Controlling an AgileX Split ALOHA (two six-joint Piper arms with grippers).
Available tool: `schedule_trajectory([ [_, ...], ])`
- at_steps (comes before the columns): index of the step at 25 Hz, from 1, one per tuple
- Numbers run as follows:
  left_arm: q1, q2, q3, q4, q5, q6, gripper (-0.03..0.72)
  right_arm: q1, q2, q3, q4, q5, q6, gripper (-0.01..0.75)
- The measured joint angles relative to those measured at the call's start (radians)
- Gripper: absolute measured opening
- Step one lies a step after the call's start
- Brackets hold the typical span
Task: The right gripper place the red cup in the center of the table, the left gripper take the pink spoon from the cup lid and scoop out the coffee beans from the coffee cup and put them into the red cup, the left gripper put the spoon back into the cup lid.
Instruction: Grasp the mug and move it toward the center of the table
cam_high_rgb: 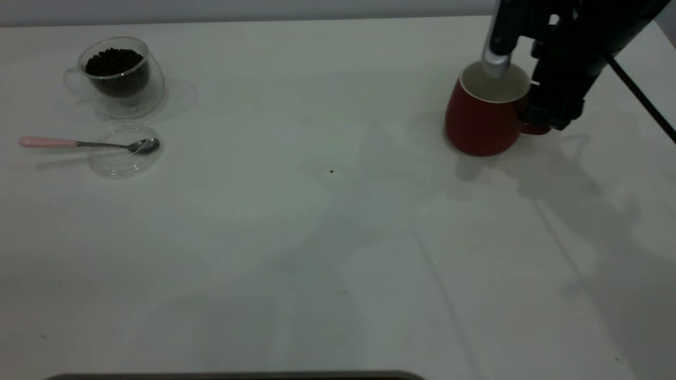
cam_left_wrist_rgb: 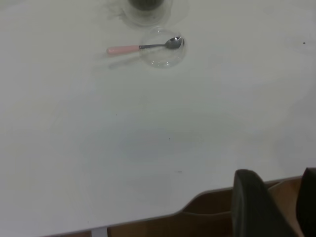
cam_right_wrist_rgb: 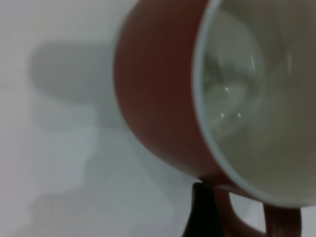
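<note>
The pink spoon (cam_high_rgb: 90, 143) lies across the cup lid (cam_high_rgb: 124, 149), the coffee cup (cam_high_rgb: 117, 75) behind it.

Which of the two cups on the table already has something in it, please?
The clear glass coffee cup at the far left: dark coffee beans fill it, whereas the red cup at the right gripper shows a bare white inside.

From my station I see a pale grey wall (cam_high_rgb: 237, 8) at twelve o'clock, soft shadows on the white surface, and brown flooring (cam_left_wrist_rgb: 207, 217) past its rounded corner.
</note>
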Motion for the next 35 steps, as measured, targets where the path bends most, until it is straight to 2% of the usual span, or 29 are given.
schedule_trajectory([
  [7, 0.000, 0.000, 0.000, 0.000, 0.000, 0.000, 0.277, 0.073, 0.006, 0.000, 0.001, -0.047, 0.017, 0.596],
  [23, 0.000, 0.000, 0.000, 0.000, 0.000, 0.002, 0.277, 0.298, 0.034, 0.000, 0.001, -0.269, 0.293, 0.595],
  [27, 0.000, 0.000, 0.000, 0.000, 0.000, 0.002, 0.277, 0.336, 0.034, 0.000, 0.001, -0.311, 0.313, 0.593],
  [31, 0.000, 0.000, 0.000, 0.000, 0.000, 0.002, 0.277, 0.342, 0.014, 0.000, 0.018, -0.291, 0.316, 0.592],
  [35, 0.000, 0.000, 0.000, 0.000, 0.000, 0.002, 0.277, 0.342, -0.102, 0.000, 0.073, -0.145, 0.316, 0.591],
])
